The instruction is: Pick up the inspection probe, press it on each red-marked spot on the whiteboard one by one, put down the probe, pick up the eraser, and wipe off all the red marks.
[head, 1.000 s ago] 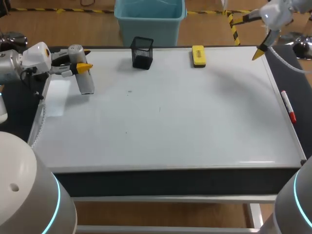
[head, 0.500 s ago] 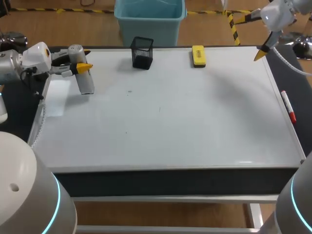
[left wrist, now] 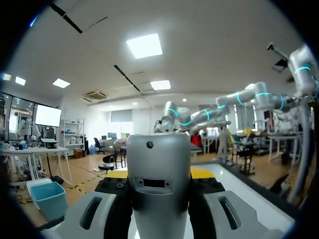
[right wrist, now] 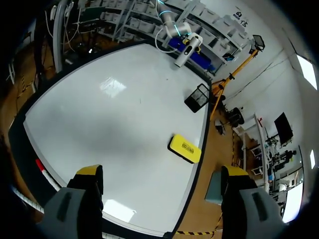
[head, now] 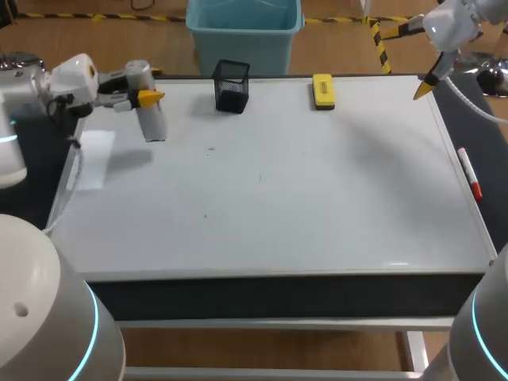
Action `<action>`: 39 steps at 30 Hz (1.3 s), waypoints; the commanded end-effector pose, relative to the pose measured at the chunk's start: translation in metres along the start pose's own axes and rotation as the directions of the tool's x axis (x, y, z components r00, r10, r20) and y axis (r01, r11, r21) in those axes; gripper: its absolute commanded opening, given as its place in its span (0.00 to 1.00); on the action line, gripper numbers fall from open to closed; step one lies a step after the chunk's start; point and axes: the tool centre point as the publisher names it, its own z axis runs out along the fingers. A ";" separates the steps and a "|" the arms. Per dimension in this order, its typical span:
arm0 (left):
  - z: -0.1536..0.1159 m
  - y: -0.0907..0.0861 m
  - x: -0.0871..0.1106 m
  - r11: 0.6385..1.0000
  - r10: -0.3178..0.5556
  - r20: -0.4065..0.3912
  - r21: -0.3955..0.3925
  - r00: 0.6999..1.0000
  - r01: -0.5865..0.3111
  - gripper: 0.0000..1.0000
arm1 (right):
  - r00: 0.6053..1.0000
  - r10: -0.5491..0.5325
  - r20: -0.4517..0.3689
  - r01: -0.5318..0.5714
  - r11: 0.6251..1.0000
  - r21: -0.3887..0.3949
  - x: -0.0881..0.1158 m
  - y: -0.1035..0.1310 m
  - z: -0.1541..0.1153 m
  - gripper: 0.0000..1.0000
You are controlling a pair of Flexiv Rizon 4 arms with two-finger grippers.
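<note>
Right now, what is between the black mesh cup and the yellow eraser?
Nothing but bare whiteboard. In the head view the black mesh cup and the yellow eraser stand apart near the far edge.

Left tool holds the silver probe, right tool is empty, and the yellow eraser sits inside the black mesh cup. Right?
Wrong on the eraser: the head view shows the yellow eraser lying flat on the whiteboard, beside the black mesh cup and apart from it, not inside. The left tool does hold the silver probe, and the right tool is empty.
</note>
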 end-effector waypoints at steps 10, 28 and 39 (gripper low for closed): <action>0.085 -0.032 -0.061 1.000 -0.006 -0.136 0.005 0.991 0.006 0.00 | 1.000 -0.001 -0.003 0.001 1.000 0.004 0.000 0.000 -0.001 1.00; 0.157 -0.056 -0.105 1.000 0.026 -0.250 0.015 0.968 -0.023 0.00 | 1.000 -0.001 -0.003 0.001 1.000 0.004 0.000 0.000 -0.001 1.00; 0.177 -0.042 -0.128 1.000 0.027 -0.287 0.015 0.958 -0.024 0.00 | 1.000 -0.001 -0.003 0.001 1.000 0.004 0.000 0.000 -0.001 1.00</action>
